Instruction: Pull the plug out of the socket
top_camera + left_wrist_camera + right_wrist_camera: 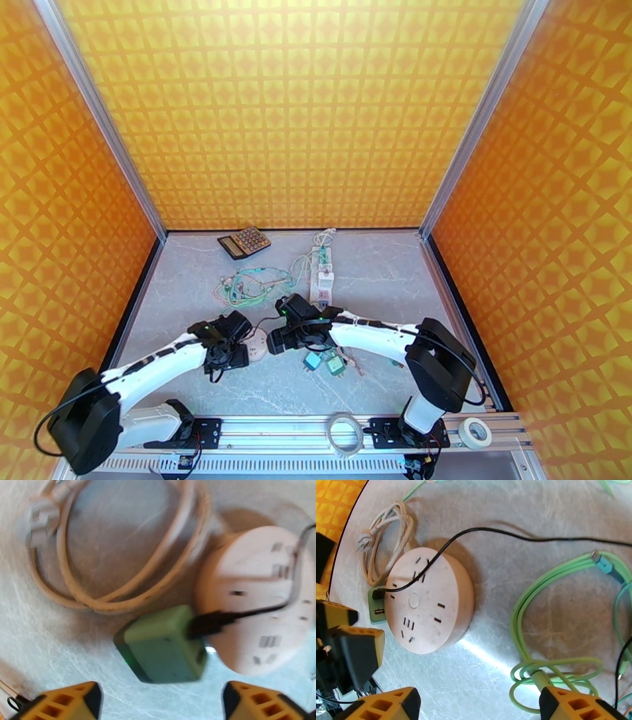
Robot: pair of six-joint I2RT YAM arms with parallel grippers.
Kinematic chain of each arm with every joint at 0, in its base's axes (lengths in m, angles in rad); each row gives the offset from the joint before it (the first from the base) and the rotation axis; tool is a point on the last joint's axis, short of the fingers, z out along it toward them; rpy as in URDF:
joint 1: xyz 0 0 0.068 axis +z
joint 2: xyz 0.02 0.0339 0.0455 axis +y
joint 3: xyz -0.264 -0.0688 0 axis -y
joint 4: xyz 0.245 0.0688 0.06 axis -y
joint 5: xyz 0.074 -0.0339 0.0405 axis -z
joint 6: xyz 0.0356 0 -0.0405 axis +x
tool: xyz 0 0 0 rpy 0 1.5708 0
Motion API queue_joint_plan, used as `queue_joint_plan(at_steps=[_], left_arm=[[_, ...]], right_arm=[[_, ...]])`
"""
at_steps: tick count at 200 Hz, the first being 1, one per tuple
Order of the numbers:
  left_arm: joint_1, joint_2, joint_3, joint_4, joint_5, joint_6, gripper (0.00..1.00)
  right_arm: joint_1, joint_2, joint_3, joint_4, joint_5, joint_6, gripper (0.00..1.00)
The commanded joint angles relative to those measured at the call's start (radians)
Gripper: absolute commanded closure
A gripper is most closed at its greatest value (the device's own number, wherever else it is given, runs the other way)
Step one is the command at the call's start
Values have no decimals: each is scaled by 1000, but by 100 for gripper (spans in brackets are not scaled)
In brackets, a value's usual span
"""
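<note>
Yellow-tipped left gripper [162, 705] hovers with its fingers spread wide, the green plug [164, 649] just ahead between them, ungrasped. The plug butts against the rim of the round socket [256, 598], and a black cable [221, 621] runs from it across the socket's top. Right gripper [478, 703] hangs just right of the socket, fingers likewise apart. My worry: nothing pins the socket, so a pull may drag it along, and fingers could snag the cable. Grey marbled table [379, 276]; orange patterned walls [292, 103].
</note>
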State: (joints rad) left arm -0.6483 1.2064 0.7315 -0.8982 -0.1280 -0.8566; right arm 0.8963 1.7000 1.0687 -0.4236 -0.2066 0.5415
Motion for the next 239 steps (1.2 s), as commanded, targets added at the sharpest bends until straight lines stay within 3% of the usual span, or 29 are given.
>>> queue_joint_plan(at_steps=[1, 16, 43, 84, 122, 150, 180, 239], left_arm=[[-3, -43, 55, -45, 14, -1, 7], [-4, -53, 81, -61, 15, 5, 0], [9, -64, 151, -59, 15, 34, 1], [53, -42, 270, -25, 14, 81, 1], [88, 22, 357, 0, 14, 108, 1], [95, 70, 417, 19, 15, 109, 1], [95, 103, 475, 58, 15, 112, 1], [96, 269, 610, 73, 57, 245, 1]], right_arm=[[-1, 9, -39, -10, -43, 28, 17], [1, -25, -50, -8, -44, 29, 17], [-1, -143, -63, -11, 13, 24, 15], [-14, -284, -1, -104, 173, -28, 2], [-78, -348, 54, -165, 260, -77, 1], [-110, -374, 72, -205, 430, -117, 2], [-236, -327, 121, -210, 385, -102, 2], [-371, -34, 284, -240, 379, -87, 24]])
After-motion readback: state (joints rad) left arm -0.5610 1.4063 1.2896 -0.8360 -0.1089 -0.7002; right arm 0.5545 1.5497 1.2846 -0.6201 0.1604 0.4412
